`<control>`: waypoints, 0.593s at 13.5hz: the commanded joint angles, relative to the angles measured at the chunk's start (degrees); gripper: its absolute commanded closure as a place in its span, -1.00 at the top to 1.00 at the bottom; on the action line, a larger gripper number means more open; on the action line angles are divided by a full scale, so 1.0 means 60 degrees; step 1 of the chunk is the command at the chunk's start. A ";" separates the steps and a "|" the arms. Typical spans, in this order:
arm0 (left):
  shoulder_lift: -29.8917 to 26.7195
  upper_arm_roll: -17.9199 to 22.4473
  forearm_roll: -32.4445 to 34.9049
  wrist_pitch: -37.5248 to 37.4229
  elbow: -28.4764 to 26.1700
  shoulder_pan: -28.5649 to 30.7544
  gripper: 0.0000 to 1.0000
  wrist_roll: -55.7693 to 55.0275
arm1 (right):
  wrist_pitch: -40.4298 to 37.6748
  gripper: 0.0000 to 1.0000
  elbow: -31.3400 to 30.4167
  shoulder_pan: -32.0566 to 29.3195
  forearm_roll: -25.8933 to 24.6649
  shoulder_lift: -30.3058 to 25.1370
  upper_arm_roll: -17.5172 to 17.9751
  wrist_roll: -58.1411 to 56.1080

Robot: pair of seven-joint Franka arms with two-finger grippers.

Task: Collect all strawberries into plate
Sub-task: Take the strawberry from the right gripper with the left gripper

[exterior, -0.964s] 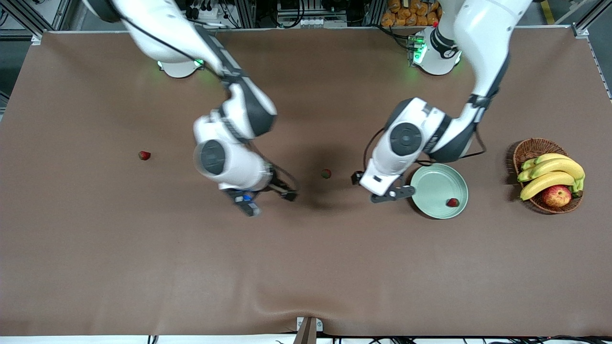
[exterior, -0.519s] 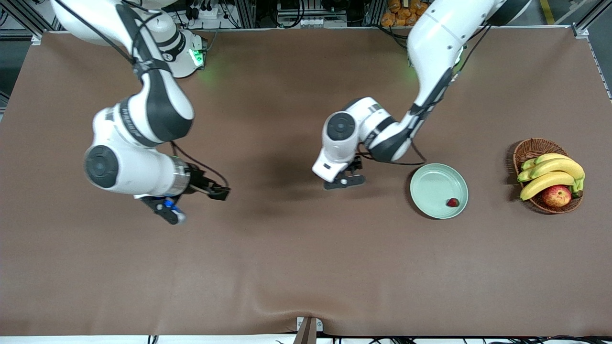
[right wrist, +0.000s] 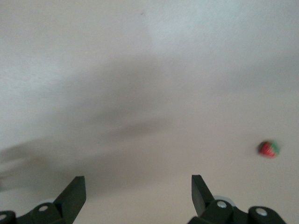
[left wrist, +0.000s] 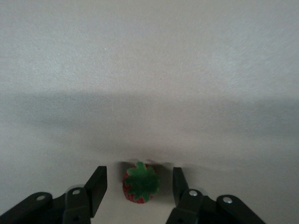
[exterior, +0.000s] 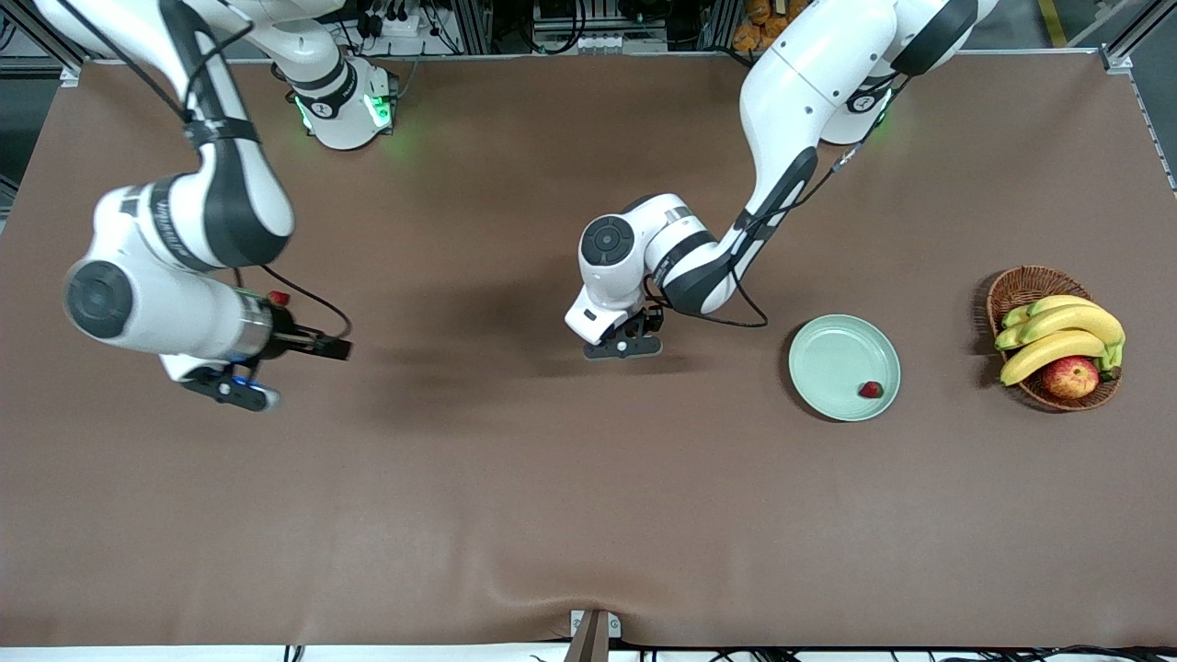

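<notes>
the left hand (left wrist: 139, 186) is down at mid bench, fingers half spread either side of a strawberry (left wrist: 140, 183), not touching it. the right hand (right wrist: 138, 191) hangs wide open near a second strawberry (exterior: 277, 297). a third (exterior: 870, 390) lies on the mint-green plate (exterior: 828, 354).

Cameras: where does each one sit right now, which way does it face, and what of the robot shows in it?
Front view: high across the table, facing both bases; both arms show, plus the plate holding one strawberry.
Left wrist view: on the left arm's wrist, looking down at the mat; the left gripper has its fingers either side of a strawberry, a gap each side.
Right wrist view: on the right arm's wrist, over bare mat; the right gripper is open, a strawberry off to one side.
Shared: that last strawberry also shows in the front view.
</notes>
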 commanded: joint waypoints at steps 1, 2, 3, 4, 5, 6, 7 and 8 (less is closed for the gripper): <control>0.0196 0.0105 0.0288 -0.0030 0.0283 -0.0113 0.00 -0.0130 | 0.1041 1.00 -0.2008 -0.0227 -0.0182 -0.1053 -0.0669 -0.1893; 0.0181 0.0105 0.0288 -0.0015 0.0283 -0.0112 -0.43 -0.0116 | 0.1101 1.00 -0.2199 -0.0256 -0.0182 -0.1053 -0.1037 -0.2713; 0.0109 0.0105 0.0288 -0.0015 0.0297 -0.0040 -0.92 -0.0115 | 0.1276 1.00 -0.2476 -0.0271 -0.0182 -0.1053 -0.1403 -0.3229; 0.0006 0.0105 0.0303 -0.0030 0.0283 0.0048 -1.00 -0.0115 | 0.1495 1.00 -0.2769 -0.0271 -0.0182 -0.1038 -0.1726 -0.3640; -0.0183 0.0105 0.0303 -0.0102 0.0225 0.0179 -1.00 -0.0028 | 0.1845 1.00 -0.3062 -0.0271 -0.0182 -0.1009 -0.1976 -0.4050; -0.0519 0.0076 0.0289 -0.0248 0.0137 0.0470 -1.00 0.0030 | 0.2255 1.00 -0.3428 -0.0271 -0.0182 -0.0980 -0.2254 -0.4504; -0.0841 -0.0026 0.0259 -0.0569 0.0035 0.0778 -1.00 0.0133 | 0.2665 1.00 -0.3750 -0.0271 -0.0167 -0.0965 -0.2430 -0.4857; -0.1236 -0.0158 0.0187 -0.0891 -0.0039 0.1042 -1.00 0.0366 | 0.2944 1.00 -0.4015 -0.0286 -0.0167 -0.0936 -0.2563 -0.5092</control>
